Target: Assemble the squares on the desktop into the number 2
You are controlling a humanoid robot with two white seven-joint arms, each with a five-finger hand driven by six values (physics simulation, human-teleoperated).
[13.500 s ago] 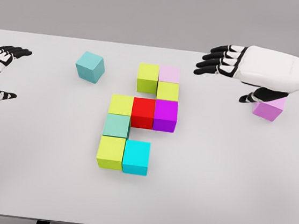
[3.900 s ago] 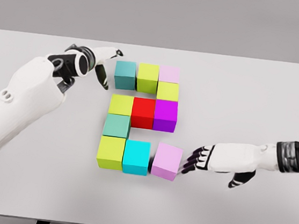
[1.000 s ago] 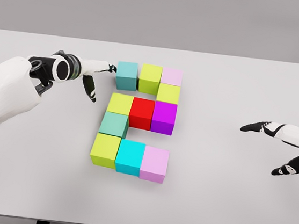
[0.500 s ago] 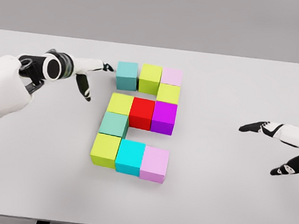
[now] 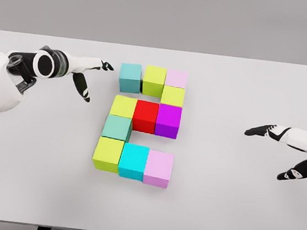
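White desk [image 5: 231,212]: cubes [image 5: 145,117] form a 2. My right hand [image 5: 283,146], partly cut off, and left hand [image 5: 86,74] hover with fingers apart.

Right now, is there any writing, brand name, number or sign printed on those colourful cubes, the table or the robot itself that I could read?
None: no printed word, label, brand or sign shows anywhere.
The cubes, such as the red cube and the cyan cube, have plain faces.
The table and the left robot hand and right robot hand carry no markings.
Only the cubes' layout itself forms a "2".
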